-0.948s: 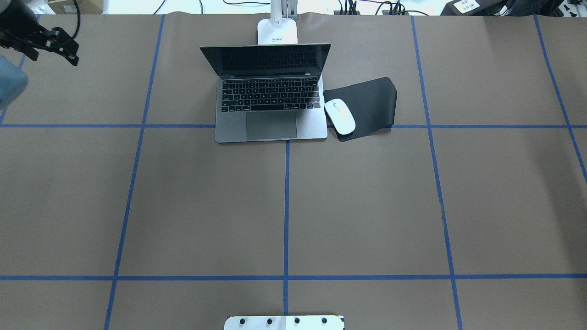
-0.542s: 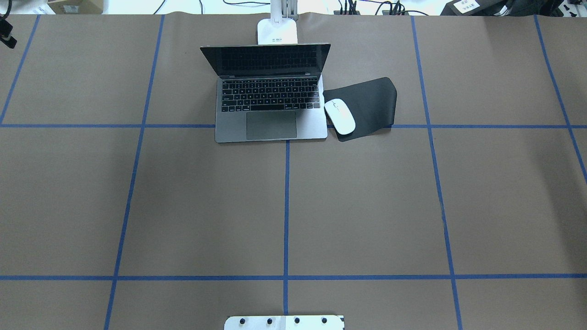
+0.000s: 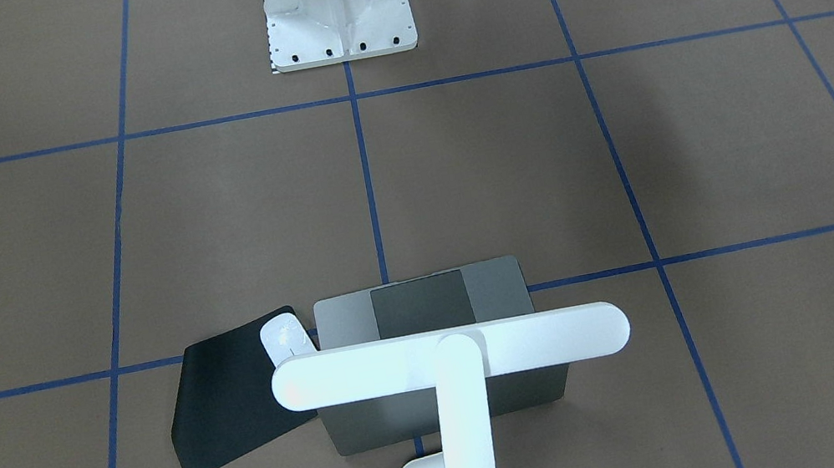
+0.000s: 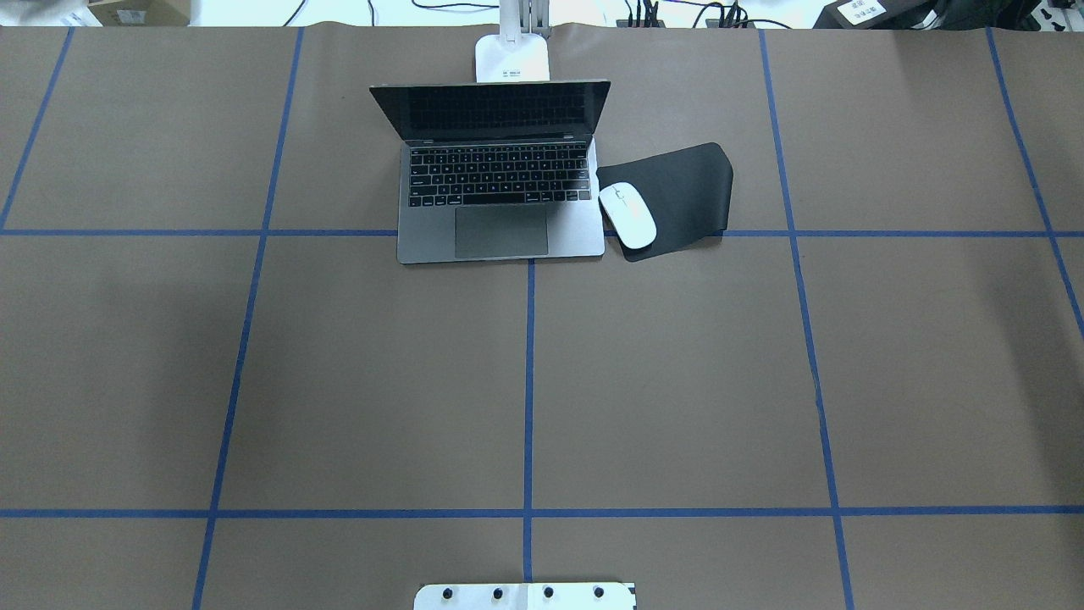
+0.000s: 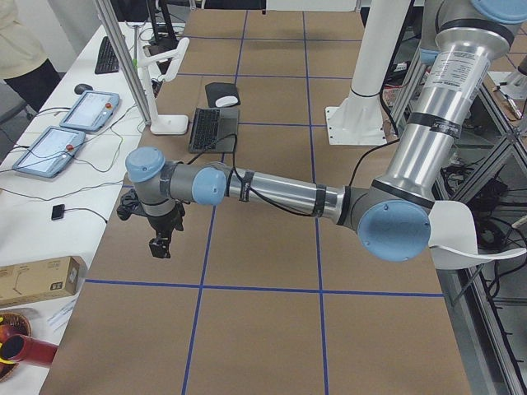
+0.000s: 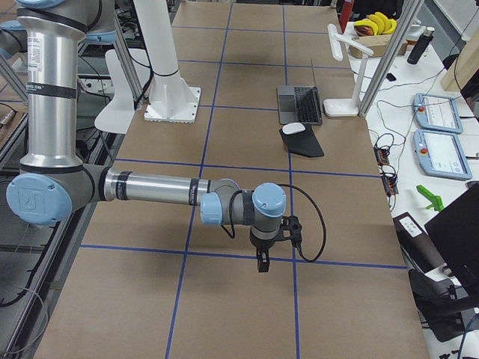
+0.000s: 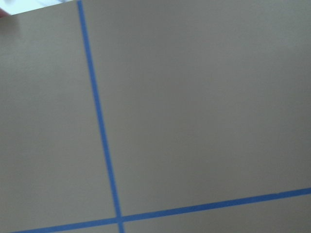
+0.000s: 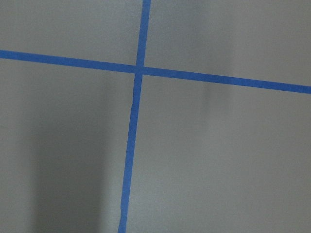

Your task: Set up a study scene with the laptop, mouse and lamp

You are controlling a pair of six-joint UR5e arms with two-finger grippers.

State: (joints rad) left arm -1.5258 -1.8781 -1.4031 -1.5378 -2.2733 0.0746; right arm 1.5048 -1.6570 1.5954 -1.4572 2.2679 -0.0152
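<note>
The laptop [image 4: 500,229] stands open at the table's far centre, screen dark. The white mouse [image 4: 627,215] lies just right of it, on the near left corner of a black mat [image 4: 690,186]. The lamp's base [image 4: 511,59] sits behind the laptop; in the front-facing view its light bar [image 3: 450,355] spans over the laptop [image 3: 420,301]. My left gripper [image 5: 156,249] hangs over the table's left end, far from these things. My right gripper [image 6: 260,267] hangs over the right end. Both show only in side views; I cannot tell whether they are open or shut.
The white bolted pedestal [image 3: 336,6] stands at the robot's side of the table. Blue tape lines cross the brown table cover [image 4: 677,381]. Tablets and cables lie on the side bench [image 6: 441,134] beyond the far edge. Both wrist views show mostly table cover and tape.
My left gripper, at the overhead view's upper left corner earlier, has moved left out of that view. The laptop, mouse, mat and lamp have not moved.
</note>
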